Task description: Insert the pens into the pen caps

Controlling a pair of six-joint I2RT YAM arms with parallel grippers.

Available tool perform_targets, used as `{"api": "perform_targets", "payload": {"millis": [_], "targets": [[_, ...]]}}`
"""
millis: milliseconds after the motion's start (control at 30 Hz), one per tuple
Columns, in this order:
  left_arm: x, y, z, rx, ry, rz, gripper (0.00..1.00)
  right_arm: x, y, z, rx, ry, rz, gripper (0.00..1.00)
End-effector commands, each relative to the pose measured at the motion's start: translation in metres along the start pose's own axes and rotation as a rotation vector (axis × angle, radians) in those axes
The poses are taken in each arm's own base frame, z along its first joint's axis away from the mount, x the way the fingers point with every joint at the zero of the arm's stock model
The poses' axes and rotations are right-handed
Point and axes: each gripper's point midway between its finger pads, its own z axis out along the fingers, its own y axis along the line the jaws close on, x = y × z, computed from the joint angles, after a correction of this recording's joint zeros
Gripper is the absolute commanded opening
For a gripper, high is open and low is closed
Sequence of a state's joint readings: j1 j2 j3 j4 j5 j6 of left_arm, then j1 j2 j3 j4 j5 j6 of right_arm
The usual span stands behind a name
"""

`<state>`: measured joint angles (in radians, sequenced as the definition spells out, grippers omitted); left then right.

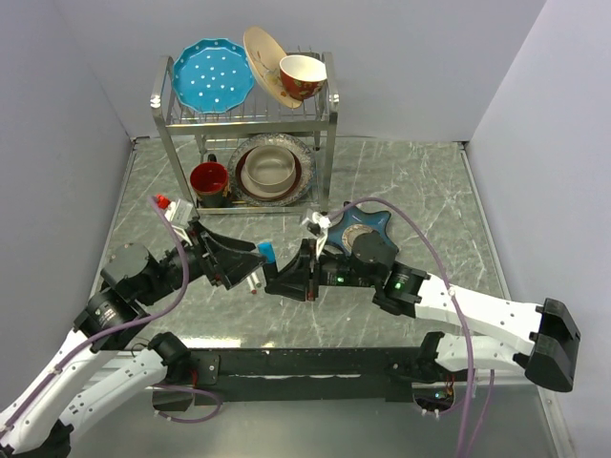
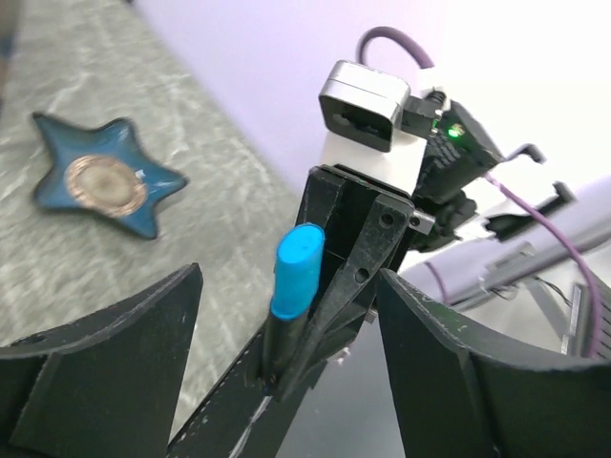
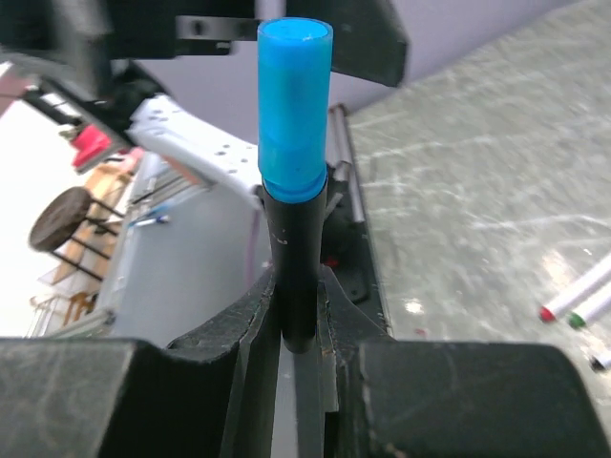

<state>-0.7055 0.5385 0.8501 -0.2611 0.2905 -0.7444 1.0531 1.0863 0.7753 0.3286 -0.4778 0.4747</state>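
Observation:
My right gripper is shut on the dark marker and holds it upright by its lower barrel. A blue pen cap sits on the marker's top end. The left gripper is open, with one finger on each side of the capped marker and neither finger touching it. From above, the two grippers meet at mid-table around the blue cap. Three slim white pens lie on the table at the right of the right wrist view, with a red end, a green end and a black end.
A metal dish rack stands at the back with a blue plate, bowls and a red mug. A blue star-shaped dish lies just behind the right arm. Grey walls close in both sides.

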Motion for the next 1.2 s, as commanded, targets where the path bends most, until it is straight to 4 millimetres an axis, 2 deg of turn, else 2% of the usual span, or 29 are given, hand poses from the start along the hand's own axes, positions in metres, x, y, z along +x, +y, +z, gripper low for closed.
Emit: {"api": "perform_targets", "payload": {"millis": [0, 267, 500, 667, 767, 800, 833, 900, 1000, 1033, 1067, 1100, 1167], "targets": [[-0.02, -0.041, -0.001, 0.183, -0.046, 0.061, 0.75, -0.022, 0.033, -0.01, -0.123, -0.066, -0.045, 0.0], [-0.024, -0.05, -0.001, 0.223, -0.051, 0.066, 0.7, -0.021, 0.036, -0.012, -0.126, -0.061, -0.034, 0.0], [-0.019, -0.045, 0.008, 0.205, -0.019, 0.057, 0.65, -0.024, 0.038, -0.008, -0.122, -0.06, -0.025, 0.0], [-0.014, -0.042, 0.015, 0.203, 0.02, 0.058, 0.56, -0.024, 0.04, -0.003, -0.132, -0.05, -0.016, 0.0], [-0.013, -0.043, 0.015, 0.212, 0.028, 0.067, 0.4, -0.023, 0.04, -0.002, -0.131, -0.042, -0.012, 0.0], [-0.011, -0.043, 0.014, 0.219, 0.033, 0.072, 0.24, -0.023, 0.04, -0.001, -0.133, -0.043, -0.013, 0.0], [-0.009, -0.043, 0.014, 0.223, 0.042, 0.072, 0.16, -0.024, 0.041, -0.002, -0.139, -0.046, -0.013, 0.0], [0.001, -0.042, 0.013, 0.239, 0.077, 0.056, 0.01, -0.029, 0.043, -0.002, -0.142, -0.06, -0.021, 0.0], [0.02, -0.039, 0.011, 0.274, 0.132, -0.011, 0.01, -0.056, 0.047, -0.008, -0.116, -0.141, -0.072, 0.0], [0.025, -0.039, 0.01, 0.286, 0.14, -0.031, 0.01, -0.072, 0.052, -0.012, -0.108, -0.184, -0.093, 0.0], [0.023, -0.046, 0.008, 0.328, 0.13, -0.052, 0.01, -0.081, 0.051, -0.014, -0.1, -0.203, -0.107, 0.0], [0.032, -0.042, 0.006, 0.333, 0.141, -0.067, 0.01, -0.091, 0.054, -0.017, -0.102, -0.224, -0.125, 0.0], [0.038, -0.035, 0.006, 0.313, 0.146, -0.078, 0.01, -0.115, 0.061, -0.023, -0.106, -0.284, -0.152, 0.0]]}}
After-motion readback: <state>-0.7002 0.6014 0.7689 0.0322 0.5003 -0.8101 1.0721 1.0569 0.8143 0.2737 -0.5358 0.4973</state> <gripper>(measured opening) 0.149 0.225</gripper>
